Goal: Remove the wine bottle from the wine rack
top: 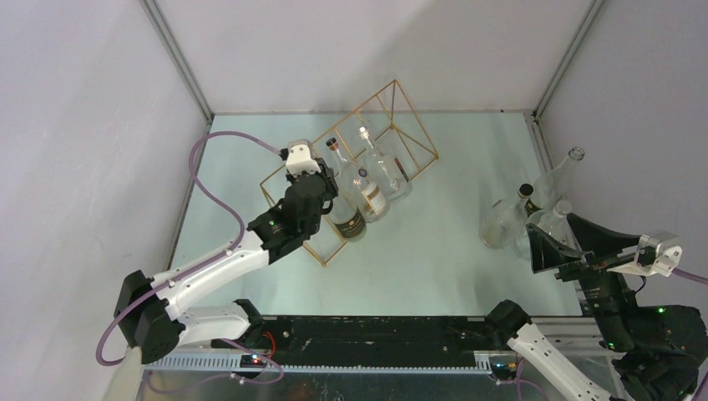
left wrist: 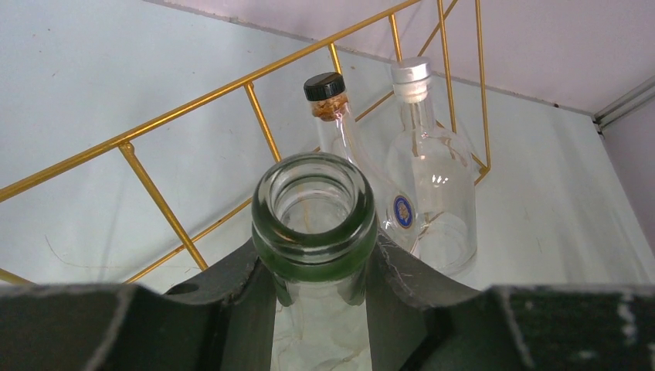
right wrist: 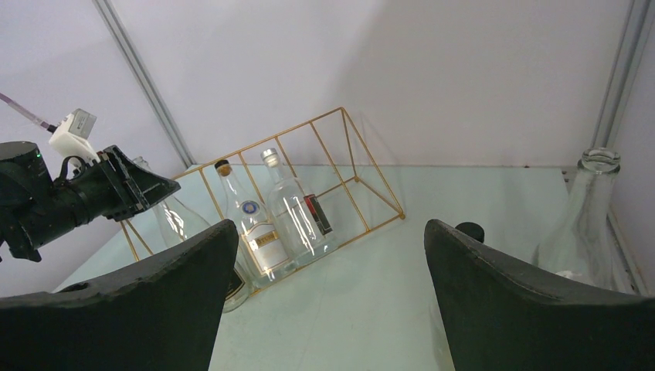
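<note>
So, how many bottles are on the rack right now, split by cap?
black-cap bottle: 1
silver-cap bottle: 1
uncapped bottle, in the left gripper: 1
Total: 3

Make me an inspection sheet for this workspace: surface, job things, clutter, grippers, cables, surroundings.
Surface: pale green tabletop, flat.
Job's things: gold wire wine rack holds a green-rimmed open wine bottle, a black-capped clear bottle and a silver-capped clear bottle.
Clutter: cluster of clear glass bottles standing off the rack, far right.
Grippers: left gripper shut on the green-rimmed bottle's neck; right gripper open, empty, by the cluster.
Cables: purple cable looping from the left wrist; another at the right wrist.
Surroundings: white walls, aluminium corner posts.
</note>
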### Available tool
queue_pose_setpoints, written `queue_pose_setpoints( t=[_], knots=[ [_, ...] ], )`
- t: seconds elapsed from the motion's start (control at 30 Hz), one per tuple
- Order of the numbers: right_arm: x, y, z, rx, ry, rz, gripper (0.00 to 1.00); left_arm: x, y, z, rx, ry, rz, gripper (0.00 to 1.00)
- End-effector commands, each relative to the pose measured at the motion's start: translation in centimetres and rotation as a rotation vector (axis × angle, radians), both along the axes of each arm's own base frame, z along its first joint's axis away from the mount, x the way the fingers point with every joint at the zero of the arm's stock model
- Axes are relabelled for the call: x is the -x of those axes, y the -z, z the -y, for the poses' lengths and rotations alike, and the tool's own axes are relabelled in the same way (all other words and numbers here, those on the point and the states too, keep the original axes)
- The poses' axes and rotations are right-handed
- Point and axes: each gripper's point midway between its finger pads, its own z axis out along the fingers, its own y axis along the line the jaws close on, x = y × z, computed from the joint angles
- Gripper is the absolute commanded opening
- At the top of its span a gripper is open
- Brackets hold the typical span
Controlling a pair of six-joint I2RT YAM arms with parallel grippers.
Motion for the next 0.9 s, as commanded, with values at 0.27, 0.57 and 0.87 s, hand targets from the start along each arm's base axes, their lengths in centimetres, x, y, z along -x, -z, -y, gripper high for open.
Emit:
queue_pose_setpoints(
  t=[0.27,0.57,0.87],
  knots=[
    [-0.6,-0.4,-0.8,0.005,-0.015,-0.003,0.93,1.1,-6.6,-0.4,0.068,-0.045,0.145,0.0],
    [-0.7,-0.4,-1.0,0.008,-0.019,-0.003,0.93,2.0,-7.5,1.7,0.0,0.019,0.137,0.0],
    [-0.6,-0.2,-0.7,0.01,-0.013,-0.007,0.93,3.2,-7.1,4.5,-0.052,0.093,0.124,0.0]
  ],
)
